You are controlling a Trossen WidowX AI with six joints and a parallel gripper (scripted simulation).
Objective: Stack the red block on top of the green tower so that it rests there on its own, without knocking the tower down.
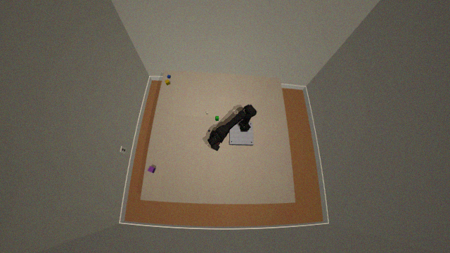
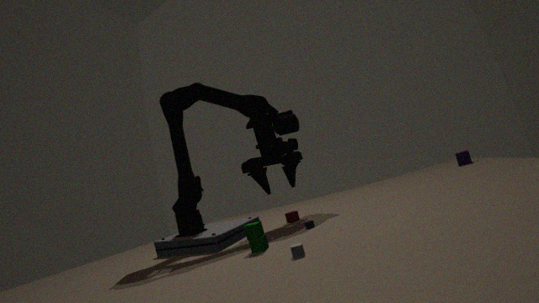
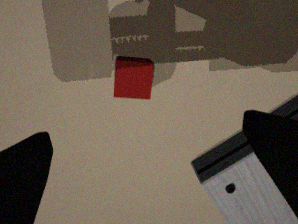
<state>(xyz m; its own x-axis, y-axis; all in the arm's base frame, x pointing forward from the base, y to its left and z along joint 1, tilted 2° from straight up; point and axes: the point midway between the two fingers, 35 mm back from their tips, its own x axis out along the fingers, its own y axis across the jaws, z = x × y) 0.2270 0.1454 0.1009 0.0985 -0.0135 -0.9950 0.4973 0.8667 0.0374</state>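
Grey walls close round a pale beige worktop (image 1: 218,169) edged with an orange-brown border (image 1: 221,213). Seen from the exterior camera, the black end effector (image 2: 275,177) hangs in the air with its fingers spread wide and nothing between them, pointing down at the small red cube-shaped block (image 2: 291,216), which sits on the worktop below it, well apart and slightly toward four o'clock. In the wrist view that red block (image 3: 133,76) lies at about eleven o'clock from the middle, ahead of the two dark fingertips, partly within the arm's shadow. The tall green tower (image 2: 256,236) stands upright near the grey base plate (image 2: 210,240), at about eight o'clock from the red block. No writing can be read anywhere. A small dark cube (image 2: 309,224) rests just beside the red block, and a pale grey cube (image 2: 297,251) lies near the tower. A purple cube (image 2: 463,157) sits far off, and blue (image 1: 169,76) and yellow (image 1: 167,82) cubes sit in the far corner in the top view.
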